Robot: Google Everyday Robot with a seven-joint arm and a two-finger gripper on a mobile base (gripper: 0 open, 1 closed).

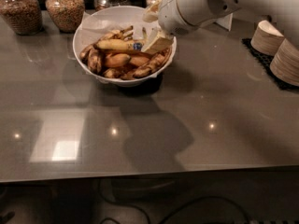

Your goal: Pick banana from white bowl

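The white bowl (pixel 93 24), large and lined with white paper, stands at the back middle of the grey table. It holds several brown-spotted bananas (pixel 117 59); one yellow banana (pixel 113 44) with a blue sticker lies on top. My gripper (pixel 154 30) hangs over the bowl's right rim at the end of the white arm (pixel 196 6). Its two cream fingers are spread apart, the lower one (pixel 159 43) just above the bananas on the right side. Nothing is held between them.
Glass jars of grain (pixel 65 6) stand in a row behind the bowl at the back left. Stacks of small off-white disposable bowls (pixel 275 48) sit on a black mat at the right edge. The table's front edge runs across the lower part of the view.
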